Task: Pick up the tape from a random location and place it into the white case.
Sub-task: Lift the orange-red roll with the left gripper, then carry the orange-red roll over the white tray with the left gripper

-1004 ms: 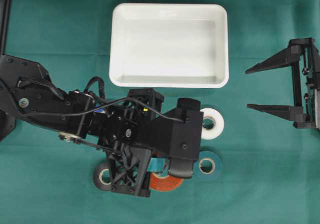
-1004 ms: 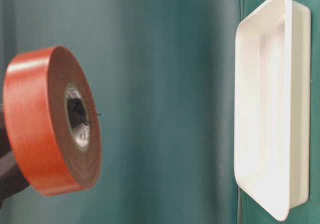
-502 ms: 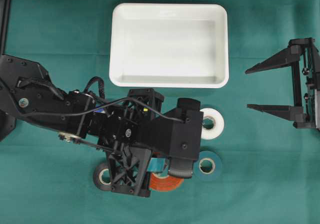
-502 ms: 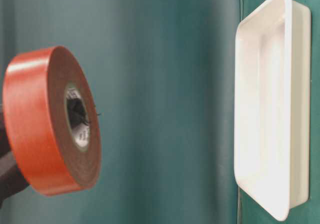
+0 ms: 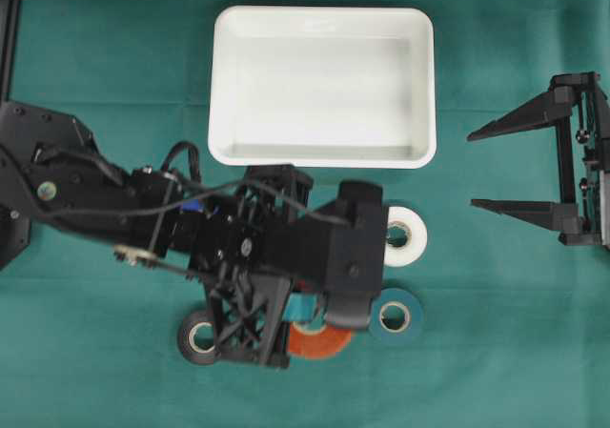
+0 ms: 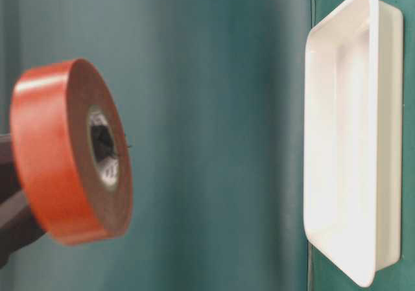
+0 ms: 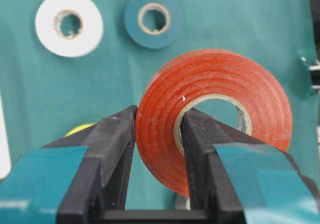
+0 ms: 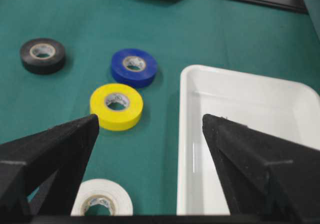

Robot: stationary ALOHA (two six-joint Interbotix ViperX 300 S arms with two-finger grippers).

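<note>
The orange tape roll (image 7: 215,114) hangs above the green surface (image 5: 114,56), low centre overhead, grasped through its wall by the left pincer (image 7: 157,134). The white case (image 5: 322,85) lies upper centre. Right pincer (image 5: 496,169) stands released.

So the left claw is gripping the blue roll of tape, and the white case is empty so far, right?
Not quite: the left claw is gripping the orange tape roll, as the left wrist view shows. The blue roll lies on the cloth. The white case is empty, yes.
</note>
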